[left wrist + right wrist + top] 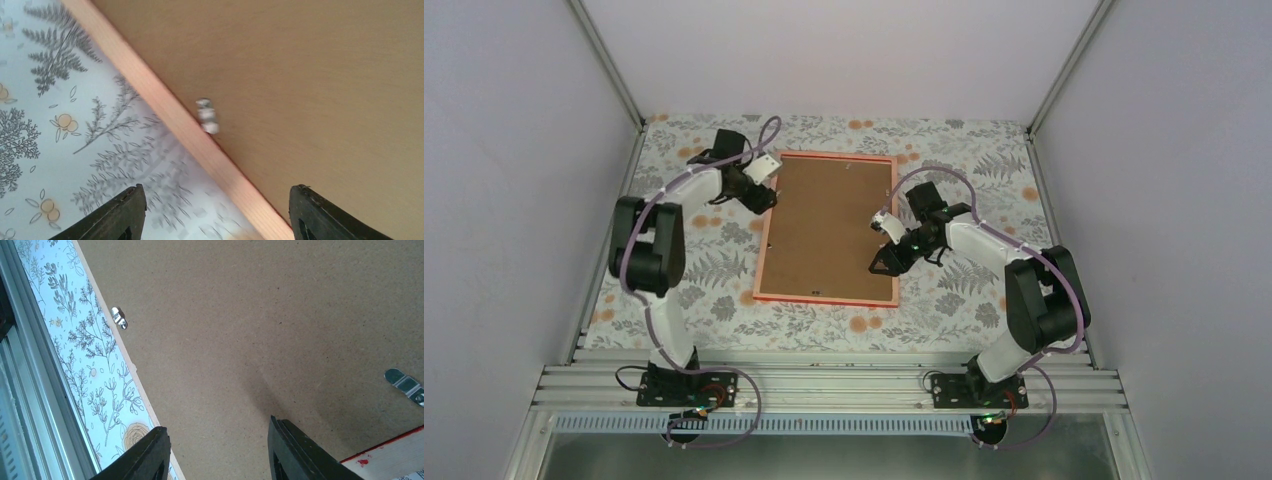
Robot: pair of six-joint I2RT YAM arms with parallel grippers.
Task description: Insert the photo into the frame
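a: state the edges and the clearance.
b: we find the frame [824,299] lying flat, back side up, in the middle of the counter [984,290], its long sides running near to far. the patterned counter lies bare along both long sides. it is also bare along the near strip up to the aluminium rail [824,385]. the frame's far edge sits near the back wall [844,60]. the side walls stand well apart from it.
a: position relative to each gripper?
b: the left gripper [217,200] hangs over the left long side near the far corner. its jaws are wide apart and straddle the rim, with nothing between them. the right gripper [217,440] hangs over the backing board [829,225], just inside the right long side, jaws apart, nothing held.
a: appearance of the frame?
b: a thin rim, pale orange-pink from behind, redder at its outer edge. the brown backing board fills it. we see small metal clips [119,318] on the board near the rim; the one in the left wrist view is blurred.
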